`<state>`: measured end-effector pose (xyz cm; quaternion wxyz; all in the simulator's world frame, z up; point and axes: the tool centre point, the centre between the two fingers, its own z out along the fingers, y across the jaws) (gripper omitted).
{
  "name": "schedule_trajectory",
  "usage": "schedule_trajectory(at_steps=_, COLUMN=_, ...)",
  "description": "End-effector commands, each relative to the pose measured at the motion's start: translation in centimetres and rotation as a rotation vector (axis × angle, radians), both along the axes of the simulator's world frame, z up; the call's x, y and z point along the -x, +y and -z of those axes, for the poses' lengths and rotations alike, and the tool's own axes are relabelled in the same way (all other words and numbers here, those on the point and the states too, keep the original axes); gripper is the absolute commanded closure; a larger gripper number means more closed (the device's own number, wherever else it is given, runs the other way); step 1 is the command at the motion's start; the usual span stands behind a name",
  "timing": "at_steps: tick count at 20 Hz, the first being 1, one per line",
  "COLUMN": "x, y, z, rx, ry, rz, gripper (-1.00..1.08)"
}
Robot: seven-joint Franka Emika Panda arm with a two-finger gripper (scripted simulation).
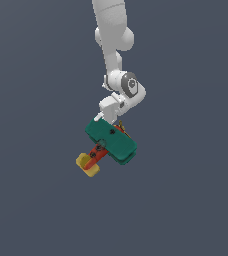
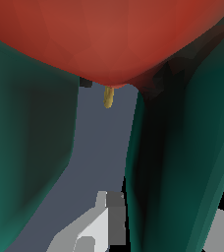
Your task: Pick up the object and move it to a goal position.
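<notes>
Clinging to gripper: the object

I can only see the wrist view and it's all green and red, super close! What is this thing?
Observer: In the exterior view it's a toy with a teal-green slab and a red-orange stem sticking out of it.
Operator: What's the tiny yellow bit I see?
Observer: That's a yellow propeller blade on the toy's nose, at the slab's upper right in the exterior view.
Operator: Where's the arm?
Observer: The white arm comes down from the top of the exterior view, and its end meets the slab's upper edge.
</notes>
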<state>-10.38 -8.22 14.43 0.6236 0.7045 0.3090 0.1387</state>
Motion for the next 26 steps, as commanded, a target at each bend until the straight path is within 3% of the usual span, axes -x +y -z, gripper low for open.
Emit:
schedule_trajectory(at_steps=1, x=0.0, y=0.6, z=-0.3, rx=-0.001, ry=-0.002, rz=-0.003, gripper=1.08)
schedule_trajectory(at_steps=11, x=0.8, y=4.9, z=-2.8, rx=-0.003, ry=-0.001, rz=-0.003, gripper=1.08)
schedule_trajectory(at_steps=26, x=2.5, y=15.9, z=-9.2, rx=-0.004, ry=-0.002, rz=-0.003, gripper=1.08)
